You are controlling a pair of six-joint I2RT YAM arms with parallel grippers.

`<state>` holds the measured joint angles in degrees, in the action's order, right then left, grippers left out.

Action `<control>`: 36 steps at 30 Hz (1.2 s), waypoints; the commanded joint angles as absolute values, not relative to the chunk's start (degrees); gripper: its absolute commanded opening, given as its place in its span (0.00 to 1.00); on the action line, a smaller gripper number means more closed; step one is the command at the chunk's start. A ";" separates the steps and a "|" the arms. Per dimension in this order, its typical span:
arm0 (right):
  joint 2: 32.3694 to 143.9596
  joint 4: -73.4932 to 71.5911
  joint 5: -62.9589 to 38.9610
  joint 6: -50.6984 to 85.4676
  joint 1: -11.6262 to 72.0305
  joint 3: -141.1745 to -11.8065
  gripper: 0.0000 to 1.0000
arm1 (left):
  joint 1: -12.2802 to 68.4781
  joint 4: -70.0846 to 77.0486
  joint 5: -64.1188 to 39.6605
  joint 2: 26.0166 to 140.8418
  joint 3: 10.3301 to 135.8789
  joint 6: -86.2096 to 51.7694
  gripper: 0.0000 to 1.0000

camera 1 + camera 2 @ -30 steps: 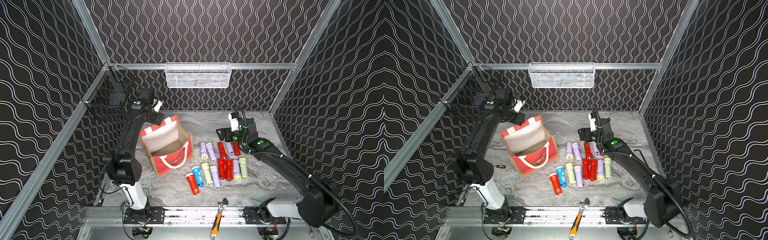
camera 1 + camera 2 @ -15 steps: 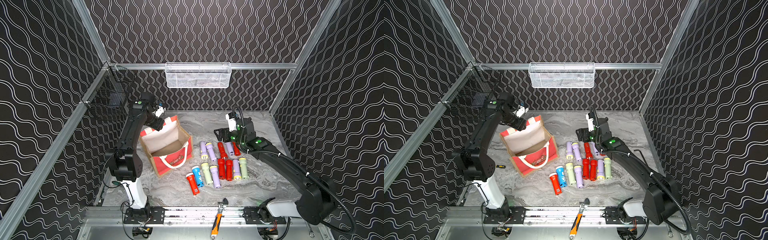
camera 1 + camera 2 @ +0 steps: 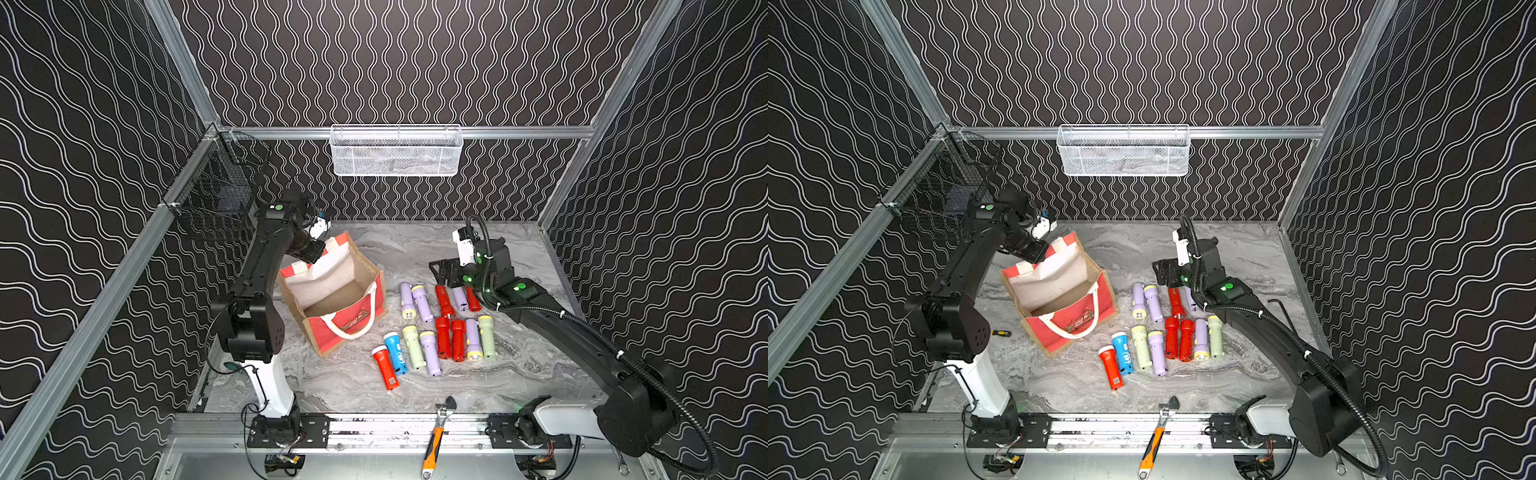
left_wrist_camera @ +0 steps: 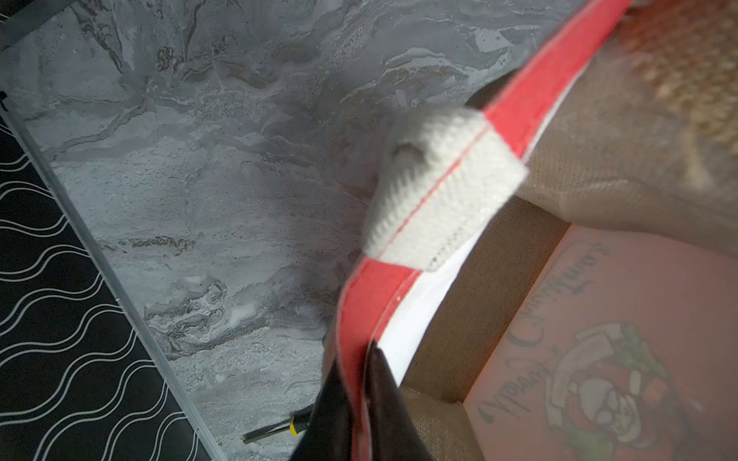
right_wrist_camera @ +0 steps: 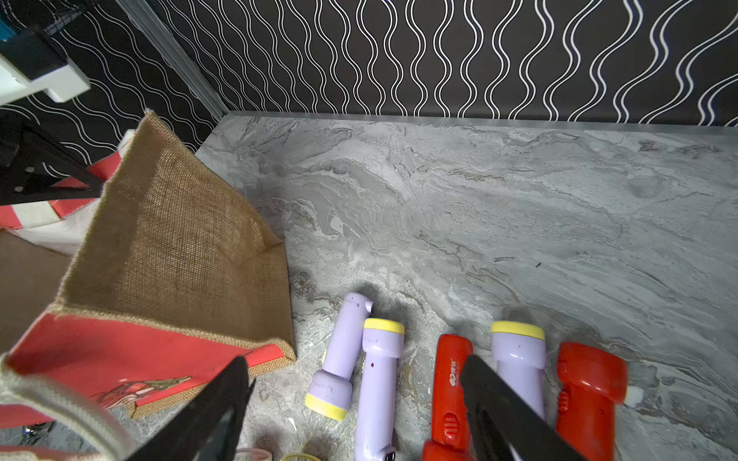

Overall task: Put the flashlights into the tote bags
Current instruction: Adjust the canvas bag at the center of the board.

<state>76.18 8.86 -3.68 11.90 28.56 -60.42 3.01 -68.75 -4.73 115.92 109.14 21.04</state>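
The tote bag point(image 3: 365, 276), tan jute with red-and-white panels and a white rope handle, stands open at left centre in both top views point(image 3: 1059, 338); only bare lining shows inside. My left gripper point(image 4: 355, 359) is shut on its red back rim point(image 4: 531, 80), also seen in a top view point(image 3: 309, 257). Several flashlights lie in two rows on the marble to the bag's right: five red ones point(image 3: 384, 368), a blue one point(image 3: 395, 352), two pale green ones point(image 3: 413, 347) and five lilac ones point(image 5: 377, 383). My right gripper point(image 5: 355, 361) hovers open over the back row point(image 3: 442, 270).
A white mesh basket point(image 3: 395, 151) hangs on the back wall and a black wire basket point(image 3: 216, 203) on the left rail. An orange-handled wrench point(image 3: 434, 440) lies on the front rail. A small yellow-black screwdriver point(image 3: 1001, 333) lies left of the bag.
My left gripper came down onto the bag's back rim and closed on it. The right arm shifted only slightly, and its jaws stayed open.
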 commanded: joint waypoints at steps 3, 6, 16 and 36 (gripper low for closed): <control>75.28 10.06 -3.69 11.78 28.82 -60.51 0.84 | 2.51 -67.40 -3.12 116.44 109.96 16.25 0.04; 74.92 10.36 -3.99 11.82 28.91 -60.49 0.84 | 1.87 -68.16 -2.73 116.98 111.21 13.24 0.00; 75.47 11.15 -5.33 12.04 29.60 -60.42 0.82 | -0.31 -70.62 -8.35 118.34 113.17 2.19 0.00; 74.24 13.10 -8.26 14.21 30.96 -57.50 0.83 | -2.64 -67.52 -13.96 116.80 112.62 -23.10 0.00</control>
